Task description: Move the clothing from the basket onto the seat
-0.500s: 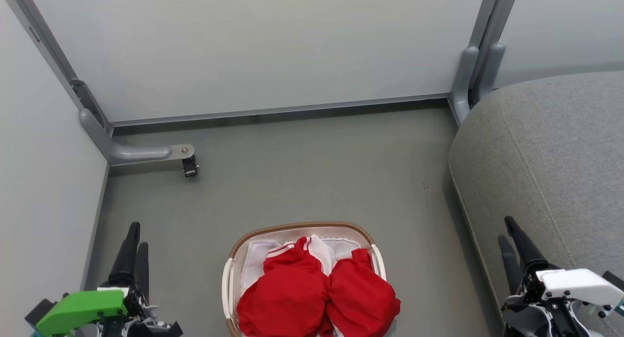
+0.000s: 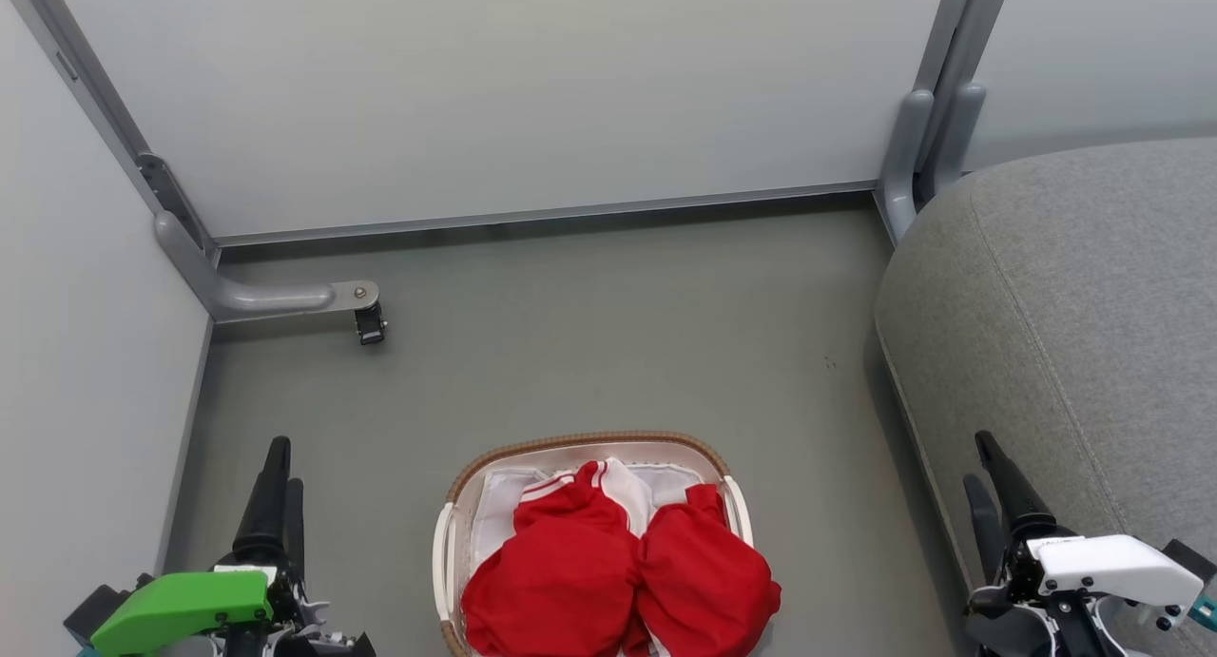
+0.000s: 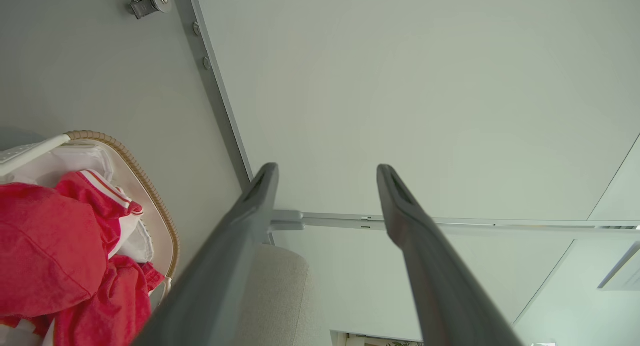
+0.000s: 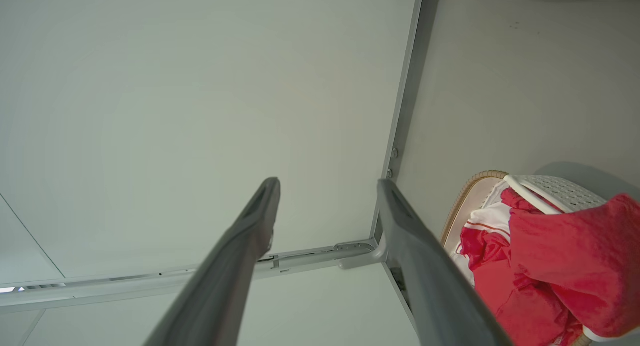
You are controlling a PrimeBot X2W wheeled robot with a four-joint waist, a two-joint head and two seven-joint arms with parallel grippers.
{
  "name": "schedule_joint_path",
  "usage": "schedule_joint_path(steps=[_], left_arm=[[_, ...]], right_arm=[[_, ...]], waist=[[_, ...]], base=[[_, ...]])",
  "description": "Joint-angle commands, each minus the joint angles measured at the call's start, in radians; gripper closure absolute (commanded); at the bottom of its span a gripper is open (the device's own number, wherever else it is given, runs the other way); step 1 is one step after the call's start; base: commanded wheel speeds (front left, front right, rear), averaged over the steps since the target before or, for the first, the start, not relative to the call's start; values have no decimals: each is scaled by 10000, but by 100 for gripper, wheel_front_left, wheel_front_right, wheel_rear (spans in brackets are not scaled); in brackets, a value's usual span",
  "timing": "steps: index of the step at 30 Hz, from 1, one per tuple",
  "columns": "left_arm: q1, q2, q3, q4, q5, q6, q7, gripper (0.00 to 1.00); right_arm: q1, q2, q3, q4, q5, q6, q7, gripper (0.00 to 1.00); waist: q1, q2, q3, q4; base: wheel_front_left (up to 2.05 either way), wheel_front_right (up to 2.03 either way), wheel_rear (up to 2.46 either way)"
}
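Note:
Heaped in the basket (image 2: 589, 440) at the bottom centre of the head view is the clothing (image 2: 618, 571), bright red with white stripe trim. The basket is oval and white with a brown woven rim and stands on the floor. The grey seat (image 2: 1074, 305) rises at the right. My left gripper (image 2: 285, 467) hovers open left of the basket, touching nothing. My right gripper (image 2: 977, 459) hovers open by the seat's front edge, right of the basket. The left wrist view has the left gripper (image 3: 327, 170) open, with clothing (image 3: 45, 256) and basket rim (image 3: 150, 196) off to the side. The right wrist view has the right gripper (image 4: 327, 183) open, beside clothing (image 4: 565, 256).
Pale partition walls (image 2: 494, 96) close off the far side and the left. A grey metal foot (image 2: 266, 299) with a small black caster (image 2: 369, 324) juts from the left corner. A partition post (image 2: 913, 153) stands by the seat. Grey floor (image 2: 608, 334) stretches beyond the basket.
Both grippers have drawn back a little toward the bottom edge of the head view, the left one also shifting slightly right. Basket and clothing have not moved.

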Motion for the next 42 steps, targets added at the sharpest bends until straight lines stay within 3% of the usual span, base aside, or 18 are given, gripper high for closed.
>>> schedule_joint_path(steps=[1, 12, 28, 42], left_arm=[[-30, 37, -77, -249, 191, -11, -128, 0], [2, 49, -348, -674, 1716, -16, -583, 0], [124, 67, -815, -1344, 5076, 323, -1173, 0], [284, 81, -1352, -1401, 7721, 496, -1616, 0]], right_arm=[[-91, -81, 40, -203, -210, 1, -128, 0], [-69, -104, 1, -555, -2025, 2, -586, 0], [73, -127, 150, -1197, -5269, 2, -1181, 0], [143, -148, 293, -1256, -7155, 3, -1625, 0]], waist=[[0, 0, 3, 2], [0, 0, 26, 6], [0, 0, 75, 15], [0, 0, 116, 25]], base=[[0, 0, 0], [0, 0, 0], [0, 0, 0], [0, 0, 0]])
